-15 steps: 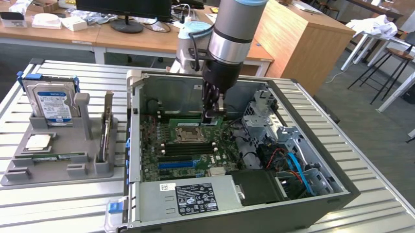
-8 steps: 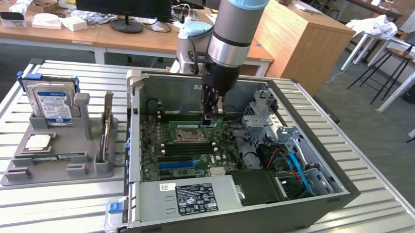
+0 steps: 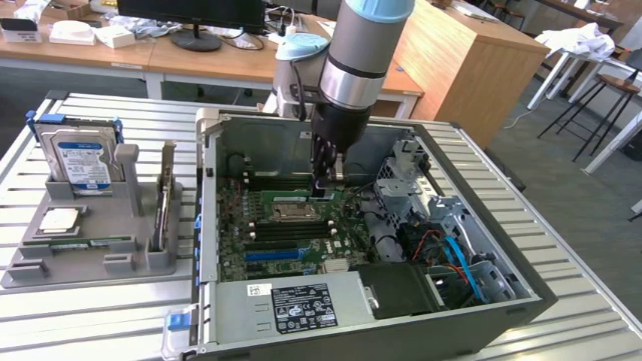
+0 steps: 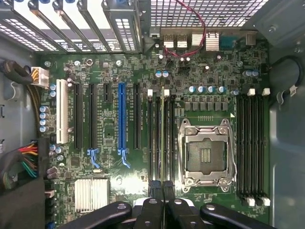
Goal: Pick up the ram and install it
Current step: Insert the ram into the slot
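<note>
The ram (image 4: pixel 162 138) appears edge-on as a thin pale-green strip, in line with the black memory slots (image 4: pixel 151 138) beside the empty silver processor socket (image 4: pixel 206 152). My gripper (image 4: pixel 162 190) is shut on its near end, with black fingers (image 4: pixel 153 191) pressed to both faces. Whether the stick sits in a slot or hovers just above it, I cannot tell. In the exterior view the gripper (image 3: pixel 325 184) reaches down into the open computer case (image 3: pixel 206 226), right over the motherboard (image 3: pixel 291 233) near the socket.
A grey holder (image 3: pixel 30 263) on the exterior view's left carries the blue-labelled hard drive (image 3: pixel 83 162), a square silver processor chip (image 3: pixel 59 219) and an upright card (image 3: pixel 161 203). Inside the case, the power supply (image 3: pixel 291 304), drive cage (image 3: pixel 407 177) and cables (image 3: pixel 452 252) crowd the board.
</note>
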You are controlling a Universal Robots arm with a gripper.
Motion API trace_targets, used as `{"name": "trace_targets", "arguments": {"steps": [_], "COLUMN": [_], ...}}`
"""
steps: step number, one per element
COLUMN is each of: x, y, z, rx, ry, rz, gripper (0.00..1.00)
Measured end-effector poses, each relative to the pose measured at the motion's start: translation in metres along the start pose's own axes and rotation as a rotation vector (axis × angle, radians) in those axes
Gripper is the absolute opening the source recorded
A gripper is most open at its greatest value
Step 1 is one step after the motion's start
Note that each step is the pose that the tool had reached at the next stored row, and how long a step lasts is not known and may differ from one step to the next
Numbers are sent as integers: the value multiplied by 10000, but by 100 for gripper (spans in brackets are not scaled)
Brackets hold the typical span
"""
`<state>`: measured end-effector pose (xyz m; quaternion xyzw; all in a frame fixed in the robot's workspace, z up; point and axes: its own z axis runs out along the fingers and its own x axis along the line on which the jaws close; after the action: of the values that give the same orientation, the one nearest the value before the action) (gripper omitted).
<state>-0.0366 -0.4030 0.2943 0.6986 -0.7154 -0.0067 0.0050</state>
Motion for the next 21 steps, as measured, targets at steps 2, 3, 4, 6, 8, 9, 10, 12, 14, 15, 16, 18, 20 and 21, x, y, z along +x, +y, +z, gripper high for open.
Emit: {"name": "trace_targets", "arguments": {"steps": [2,3,4,6,8,9,10,12,14,15,16,18,20,21], "x": [0,0,0,0,0,0,0,0,0,0,0,0,0,0], "y": [-1,-1,-1,-1,-1,-1,-1,-2,-2,-2,-3,-3,-3,-3], "z": [20,29,38,57,74,83,91,108,127,136,145,162,180,190], "rx": [0,0,0,0,0,0,-1,0,0,0,0,0,0,0], "ry": [-1,-1,0,0,0,0,0,0,0,0,-1,0,1,0], "rz": [0,0,0,0,0,0,0,0,-1,0,0,0,0,0], "gripper": [12,12,12,12,12,12,12,12,12,12,12,12,12,12]}}
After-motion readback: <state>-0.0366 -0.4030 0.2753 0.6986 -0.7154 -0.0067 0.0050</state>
